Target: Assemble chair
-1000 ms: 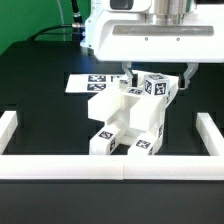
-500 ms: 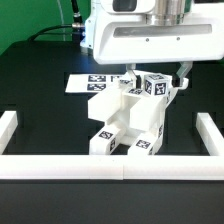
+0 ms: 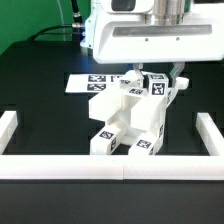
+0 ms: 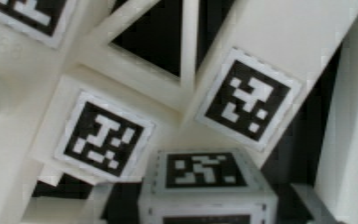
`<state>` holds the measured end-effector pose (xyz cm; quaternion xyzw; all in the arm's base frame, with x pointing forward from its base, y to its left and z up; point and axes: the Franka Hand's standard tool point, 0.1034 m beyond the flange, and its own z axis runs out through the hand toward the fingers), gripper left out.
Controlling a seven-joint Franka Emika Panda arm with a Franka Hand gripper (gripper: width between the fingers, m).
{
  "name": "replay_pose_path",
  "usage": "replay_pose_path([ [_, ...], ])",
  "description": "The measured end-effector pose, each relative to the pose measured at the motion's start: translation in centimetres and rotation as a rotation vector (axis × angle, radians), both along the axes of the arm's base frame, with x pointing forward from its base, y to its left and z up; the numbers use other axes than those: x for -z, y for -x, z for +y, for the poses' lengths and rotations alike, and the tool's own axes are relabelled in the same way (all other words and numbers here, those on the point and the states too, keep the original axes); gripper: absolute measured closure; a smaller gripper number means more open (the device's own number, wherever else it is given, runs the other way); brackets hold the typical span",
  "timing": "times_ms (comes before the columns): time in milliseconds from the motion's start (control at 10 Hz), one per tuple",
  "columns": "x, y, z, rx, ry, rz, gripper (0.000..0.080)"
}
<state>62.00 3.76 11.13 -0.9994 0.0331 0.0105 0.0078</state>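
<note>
Chair sits mid-table, partly built: blocky white plastic body with tagged faces, X-braced frame visible close up in the wrist view, tagged feet at the front. Judging by the look: rigid, hollow-ish plastic, probably light, smooth faces so likely a bit slippery; won't flex, but joints that aren't fully seated could pop loose if twisted. Best hold looks like the narrow top block or a post, across flat parallel faces, not the diagonal braces. Long axis runs roughly front-to-back in the exterior view, rising from the low tagged feet near the front rail up to the tall end at the back; the tagged top block sits at that tall end, on the exterior view's right. Pincer is narrow, fingers drawn in on either side of the top tagged block; looks like a grip on the chair there, though contact itself isn't clearly resolved. Marker board lies flat just behind the chair. White border rail runs across the front of the black table, side rails well apart from the chair.
</note>
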Motion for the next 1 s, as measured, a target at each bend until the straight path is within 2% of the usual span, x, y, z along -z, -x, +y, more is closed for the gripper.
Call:
replay_pose_path([
  [1000, -0.01, -0.01, 0.44, 0.726, -0.002, 0.016, 0.0514],
])
